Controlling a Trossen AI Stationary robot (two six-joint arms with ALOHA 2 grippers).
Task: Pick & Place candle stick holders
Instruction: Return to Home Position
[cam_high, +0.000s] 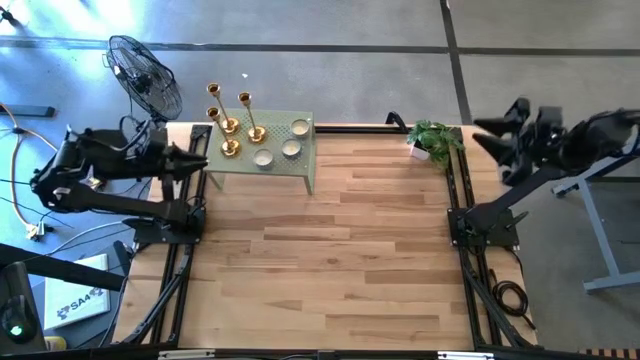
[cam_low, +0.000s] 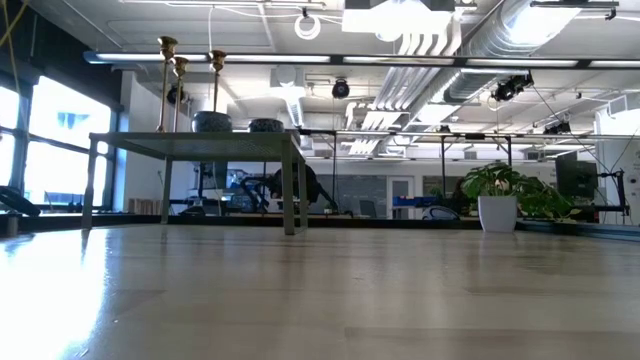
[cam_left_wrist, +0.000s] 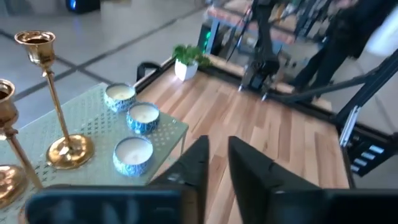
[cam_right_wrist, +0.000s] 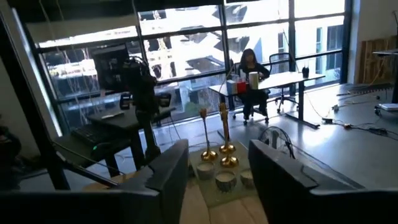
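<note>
Three gold candle stick holders stand by their round bases on a small pale green side table (cam_high: 300, 178) at the table's far left: one (cam_high: 229, 126), one (cam_high: 256, 133) and one (cam_high: 231, 148). Their stems rise above the tabletop in the low view (cam_low: 216, 85). Two show in the left wrist view (cam_left_wrist: 62, 149). My left gripper (cam_high: 203, 160) hovers at the side table's left edge, fingers a little apart and empty (cam_left_wrist: 217, 163). My right gripper (cam_high: 484, 135) is raised beyond the table's far right corner, open and empty (cam_right_wrist: 217, 165).
Three white candles in blue tins (cam_high: 291, 148) stand on the side table next to the holders (cam_left_wrist: 132, 154). A potted plant (cam_high: 434, 141) stands at the far right. Bare wooden tabletop (cam_high: 330, 260) spreads across the middle and near side.
</note>
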